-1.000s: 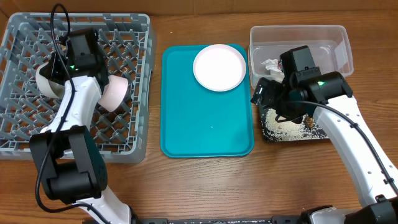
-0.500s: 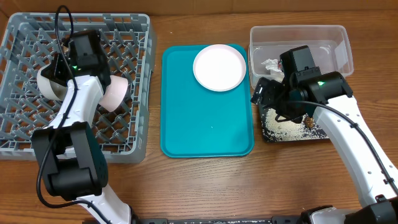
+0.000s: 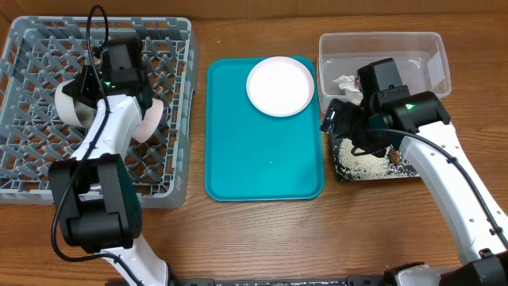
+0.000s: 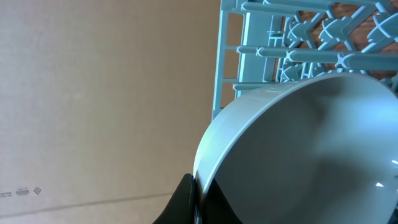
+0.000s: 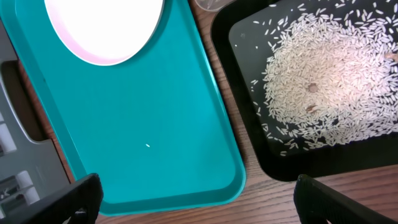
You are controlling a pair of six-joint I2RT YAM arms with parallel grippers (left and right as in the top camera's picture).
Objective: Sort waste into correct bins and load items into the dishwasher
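My left gripper (image 3: 89, 94) is shut on the rim of a whitish bowl (image 3: 67, 105) and holds it on edge over the grey dishwasher rack (image 3: 32, 48). In the left wrist view the bowl (image 4: 298, 143) fills the lower right of the frame, its rim pinched between my black fingertips (image 4: 186, 199). A pinkish bowl (image 3: 149, 123) leans in the rack, partly under the arm. The white plate (image 3: 279, 86) rests on the teal tray (image 3: 262, 159). My right gripper (image 3: 337, 119) hangs open between the teal tray (image 5: 143, 124) and the black tray (image 5: 249, 149) of rice (image 5: 329, 74).
A clear tub (image 3: 397, 48) behind the black tray holds a white paper scrap (image 3: 345, 82). A small brown lump (image 3: 393, 159) lies among the rice. One stray grain (image 5: 148, 145) sits on the teal tray. Bare wood runs along the table's front.
My left arm has shifted a little to the right over the rack, carrying the whitish bowl with it. The right arm has not moved.
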